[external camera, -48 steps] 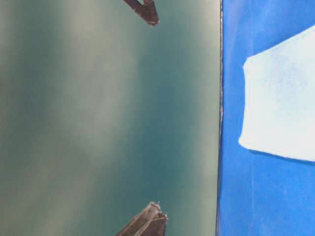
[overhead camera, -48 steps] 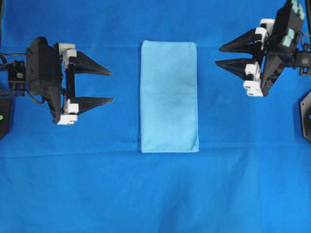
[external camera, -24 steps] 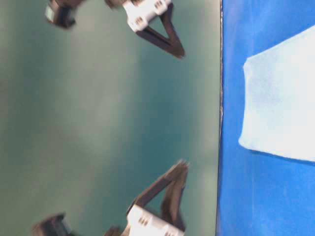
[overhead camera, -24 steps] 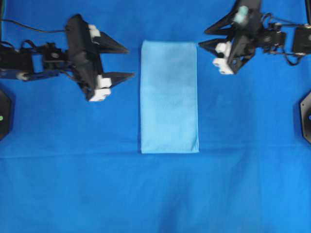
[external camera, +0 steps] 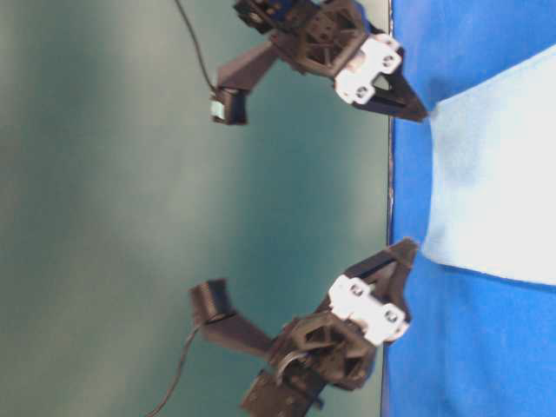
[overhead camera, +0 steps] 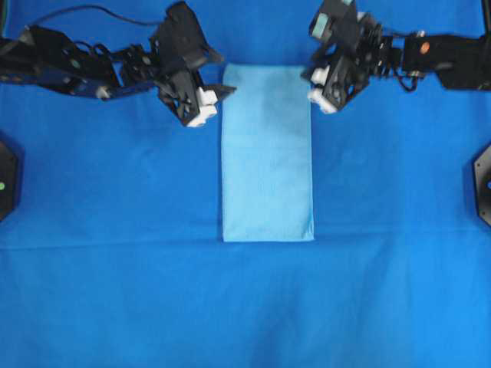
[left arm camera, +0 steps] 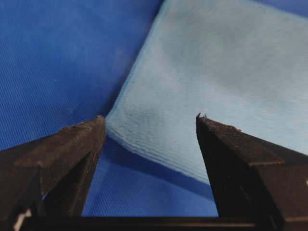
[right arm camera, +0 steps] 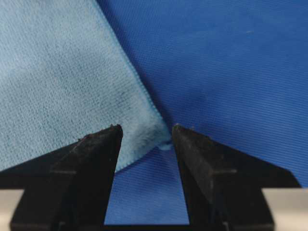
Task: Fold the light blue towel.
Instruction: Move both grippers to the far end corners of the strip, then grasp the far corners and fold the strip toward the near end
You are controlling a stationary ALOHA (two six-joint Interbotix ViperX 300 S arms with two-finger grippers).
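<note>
The light blue towel [overhead camera: 267, 153] lies flat as a long rectangle in the middle of the overhead view. My left gripper [overhead camera: 225, 75] is open at its far left corner. In the left wrist view the gripper [left arm camera: 149, 118] straddles that corner of the towel [left arm camera: 216, 62] without closing on it. My right gripper [overhead camera: 310, 77] is open at the far right corner. In the right wrist view the gripper [right arm camera: 147, 126] has the towel's corner [right arm camera: 154, 132] between its tips, with a narrower gap. In the table-level view both grippers sit at the towel's [external camera: 495, 200] two far corners.
A deep royal-blue sheet [overhead camera: 115, 291] covers the whole table, with a faint crease running across near the towel's near edge. Black fixtures sit at the left edge [overhead camera: 6, 184] and right edge [overhead camera: 483, 184] of the overhead view.
Both arms have swung from the table's sides inward and to the far end, tipping down onto the towel's two far corners. The towel has not moved.
</note>
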